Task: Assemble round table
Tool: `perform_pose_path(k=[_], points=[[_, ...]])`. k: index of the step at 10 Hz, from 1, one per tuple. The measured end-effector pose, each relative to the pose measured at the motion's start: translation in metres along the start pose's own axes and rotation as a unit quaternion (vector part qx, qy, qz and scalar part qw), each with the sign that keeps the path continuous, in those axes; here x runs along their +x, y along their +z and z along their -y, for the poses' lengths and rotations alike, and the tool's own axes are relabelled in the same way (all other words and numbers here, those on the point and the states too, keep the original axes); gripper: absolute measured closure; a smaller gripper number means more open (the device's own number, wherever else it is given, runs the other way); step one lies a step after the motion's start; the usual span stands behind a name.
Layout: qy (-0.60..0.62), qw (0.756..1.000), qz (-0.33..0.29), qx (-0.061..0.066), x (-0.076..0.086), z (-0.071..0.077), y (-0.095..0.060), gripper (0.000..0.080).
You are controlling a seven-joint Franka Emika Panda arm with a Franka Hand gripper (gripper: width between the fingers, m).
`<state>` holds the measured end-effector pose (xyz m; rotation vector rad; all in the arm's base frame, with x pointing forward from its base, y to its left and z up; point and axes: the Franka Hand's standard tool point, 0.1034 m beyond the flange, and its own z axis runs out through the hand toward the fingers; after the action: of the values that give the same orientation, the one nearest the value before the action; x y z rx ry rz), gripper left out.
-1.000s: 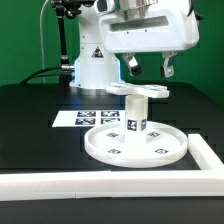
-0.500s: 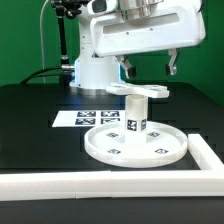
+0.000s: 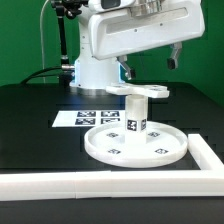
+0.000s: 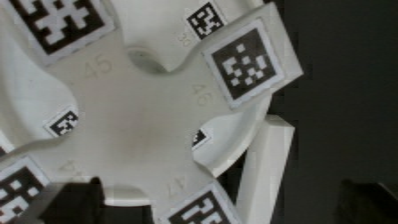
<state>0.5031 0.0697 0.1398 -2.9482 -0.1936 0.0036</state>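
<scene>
The large rimmed round disc (image 3: 104,141) lies flat on the black table. The short post (image 3: 135,116) stands upright at its middle. The small cross-shaped piece (image 3: 138,92) sits on top of the post. My gripper (image 3: 150,63) hangs above the cross piece, open and empty, its fingers apart and clear of it. In the wrist view the cross-shaped piece (image 4: 134,110) with its tags fills most of the picture, and the disc's rim (image 4: 270,165) shows beyond it. The gripper (image 4: 217,212) shows only as two dark fingertips at the picture's edge. The post is hidden under the cross piece there.
The marker board (image 3: 72,118) lies flat behind the disc, toward the exterior view's left. A long white border rail (image 3: 60,184) runs along the front and turns up the exterior view's right side (image 3: 206,152). The arm's white base (image 3: 92,66) stands at the back.
My gripper has turned in place above the cross-shaped piece, staying open. The cross piece, post and disc have not moved.
</scene>
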Motion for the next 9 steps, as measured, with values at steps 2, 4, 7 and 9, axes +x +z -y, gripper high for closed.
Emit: perform_pose_path(k=[2,4,7,9], points=[[-0.077,0.997,0.001,-0.001,0.0,-0.001,0.001,0.0151],[-0.187,0.982,0.0,-0.011,0.0,-0.002,0.0,0.0151],[-0.319,0.947,0.012,-0.031,0.0,0.009,0.003,0.0151],[-0.387,0.922,0.016,-0.031,0.0,0.006,0.003,0.0151]])
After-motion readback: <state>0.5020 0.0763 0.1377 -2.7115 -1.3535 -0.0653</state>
